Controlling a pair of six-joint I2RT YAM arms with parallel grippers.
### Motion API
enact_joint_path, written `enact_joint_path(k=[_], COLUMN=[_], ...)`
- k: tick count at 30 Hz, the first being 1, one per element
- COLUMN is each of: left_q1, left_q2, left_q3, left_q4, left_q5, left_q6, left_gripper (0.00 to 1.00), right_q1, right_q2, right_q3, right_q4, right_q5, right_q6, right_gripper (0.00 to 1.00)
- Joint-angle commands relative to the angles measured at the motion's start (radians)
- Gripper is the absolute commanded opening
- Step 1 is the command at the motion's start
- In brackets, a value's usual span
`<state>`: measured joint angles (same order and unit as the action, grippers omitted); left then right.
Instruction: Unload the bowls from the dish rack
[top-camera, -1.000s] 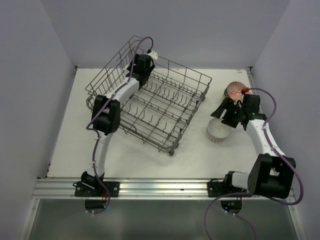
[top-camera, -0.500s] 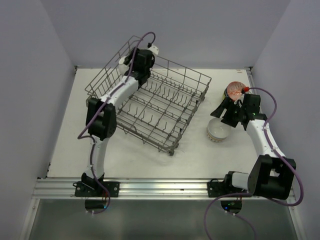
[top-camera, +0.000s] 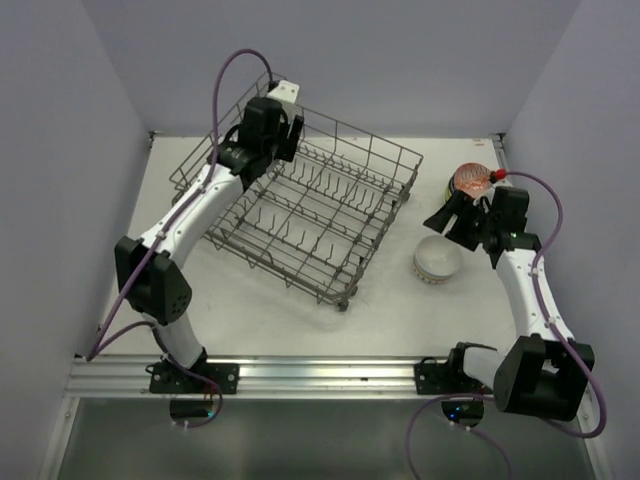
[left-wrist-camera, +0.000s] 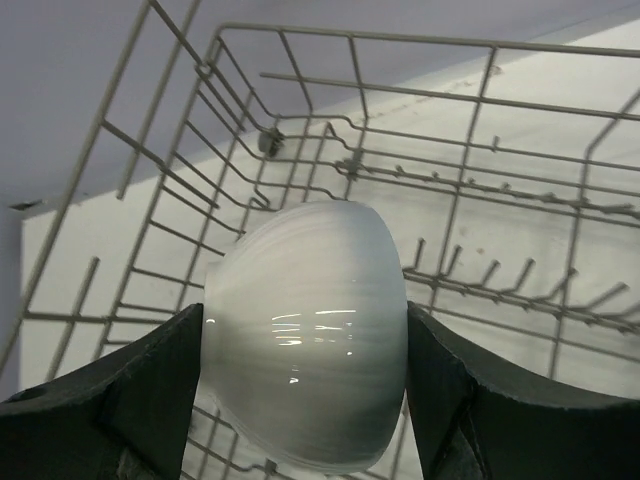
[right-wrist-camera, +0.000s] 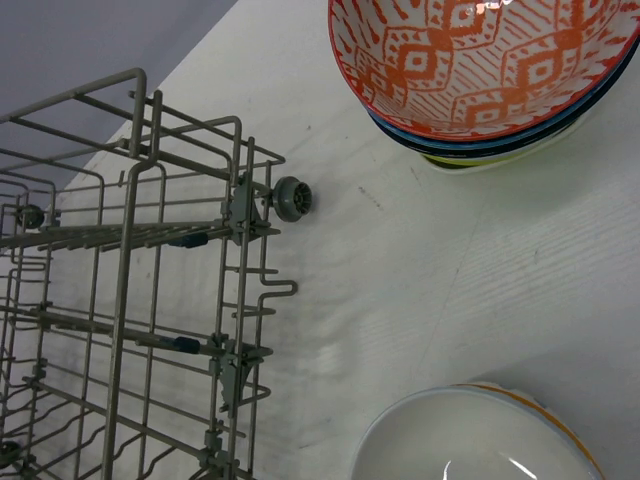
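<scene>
White and faintly ribbed, one small ribbed bowl (left-wrist-camera: 305, 370) sits clamped between the two dark fingers (left-wrist-camera: 130, 400) of the left gripper (left-wrist-camera: 305, 400), one finger pressed to each side of it. From above, the left gripper (top-camera: 270, 125) hangs over the far left corner of the dish rack (top-camera: 320, 215), clear of the wires. In the left wrist view the dish rack (left-wrist-camera: 450, 200) shows beneath the bowl, its tines bare.

Off to the right, on the table (top-camera: 280, 310), stands a stack of bowls (top-camera: 470, 180), near the rack's far right corner. The top one carries a red pattern (right-wrist-camera: 470, 60), with blue and yellow-green rims just showing under it. A separate white bowl (top-camera: 437, 258) rests on the table nearer the arm bases, apart from the stack.

The right gripper (top-camera: 443, 215) hovers between the stack and the white bowl (right-wrist-camera: 470, 440). Its fingers are out of its own camera's view, and from above I can tell that they are apart.
</scene>
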<state>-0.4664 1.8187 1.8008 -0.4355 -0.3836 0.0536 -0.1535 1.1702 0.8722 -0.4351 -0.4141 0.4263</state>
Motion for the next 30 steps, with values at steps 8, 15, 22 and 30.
enact_joint_path(k=[8, 15, 22, 30], left_q1=[0.024, 0.224, 0.226, 0.229], left_q2=[-0.472, -0.625, -0.699, -0.696], left_q3=[-0.401, -0.739, -0.869, -0.894], left_q4=[0.193, 0.498, 0.598, 0.658], left_q5=[0.526, 1.055, 1.068, 1.137], left_q6=[-0.351, -0.589, -0.641, -0.738], left_gripper=[0.0, 0.0, 0.0, 0.0], right_q1=[0.072, 0.37, 0.64, 0.767], right_q2=[-0.164, -0.133, 0.015, 0.166], right_q3=[0.051, 0.09, 0.218, 0.338], right_q4=[0.104, 0.199, 0.237, 0.182], right_q5=[-0.094, -0.019, 0.11, 0.196], right_q6=[0.106, 0.186, 0.198, 0.18], right_gripper=[0.73, 0.73, 0.72, 0.71])
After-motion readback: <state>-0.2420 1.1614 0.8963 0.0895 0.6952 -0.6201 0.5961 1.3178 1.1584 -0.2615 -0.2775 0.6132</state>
